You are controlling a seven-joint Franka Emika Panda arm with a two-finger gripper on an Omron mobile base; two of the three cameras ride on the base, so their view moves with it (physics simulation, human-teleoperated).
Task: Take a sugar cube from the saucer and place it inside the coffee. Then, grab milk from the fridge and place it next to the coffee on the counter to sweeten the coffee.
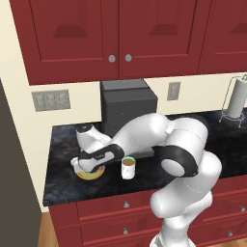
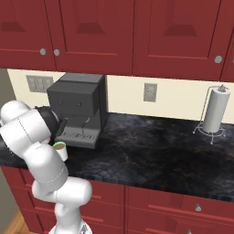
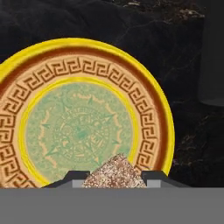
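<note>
Closing on sugar cube (image 3: 114,171): hand view shows gripper (image 3: 114,178) with dark tips flanking the speckled cube on both sides, jaws narrowed to about cube width; firm contact not confirmable, cube not yet lifted. Cube at 6 o'clock of saucer (image 3: 148,78), on pale green centre near inner yellow ring. Saucer resting on counter (image 1: 62,140), under the hand in left base view.

Risks, judged: tiny cube, shallow bite at fingertips; off-centre squeeze could twist or pop it out on lift. Tips dragging on saucer could shift the dish. Loss during transfer would drop cube onto dark stone, hard to recover.

Coffee (image 1: 128,167) just beside saucer at 3 o'clock, upright, green rim, brown liquid visible. Short carry, but cup rim must be cleared; low swing could knock cup.

Beyond, at 12 o'clock: coffee machine (image 1: 128,103) against wall, close behind cup. Far at 2 o'clock: paper towel holder (image 2: 214,112), well apart. Upper cabinets (image 1: 116,34) overhead.
</note>
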